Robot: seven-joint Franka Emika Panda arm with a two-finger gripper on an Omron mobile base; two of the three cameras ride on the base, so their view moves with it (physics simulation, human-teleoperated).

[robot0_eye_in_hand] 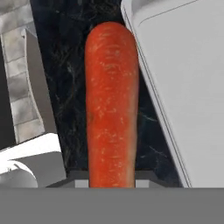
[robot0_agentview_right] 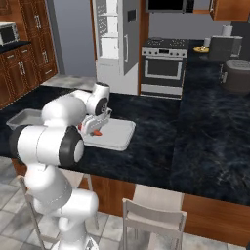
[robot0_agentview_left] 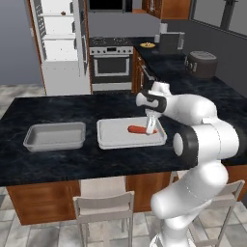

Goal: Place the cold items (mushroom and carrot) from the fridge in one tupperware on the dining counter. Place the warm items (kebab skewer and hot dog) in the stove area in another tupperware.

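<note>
My gripper (robot0_agentview_left: 150, 126) is shut on the orange-red carrot (robot0_agentview_left: 137, 129), which sticks out to the left just above the right tupperware (robot0_agentview_left: 116, 136) on the dining counter (robot0_agentview_left: 48, 111). In the hand view the carrot (robot0_eye_in_hand: 112, 105) runs straight up from between the fingers, with the tupperware's rim (robot0_eye_in_hand: 144, 74) beside it. From the right base view the carrot's tip (robot0_agentview_right: 97, 132) peeks out under the gripper (robot0_agentview_right: 91, 128). The left tupperware (robot0_agentview_left: 55, 135) lies empty. The fridge (robot0_agentview_left: 60, 43) stands open at the back left. The mushroom is likely the small brown thing on the upper fridge shelf, and the kebab skewer and hot dog are likely the small food items on the yellow plate.
A stove (robot0_agentview_left: 112, 62) stands beside the fridge, with a yellow plate (robot0_agentview_left: 147, 45) on the back counter. A dark round appliance (robot0_agentview_left: 201, 63) sits on the right counter. Chairs (robot0_agentview_left: 103, 205) are tucked under the counter's near edge.
</note>
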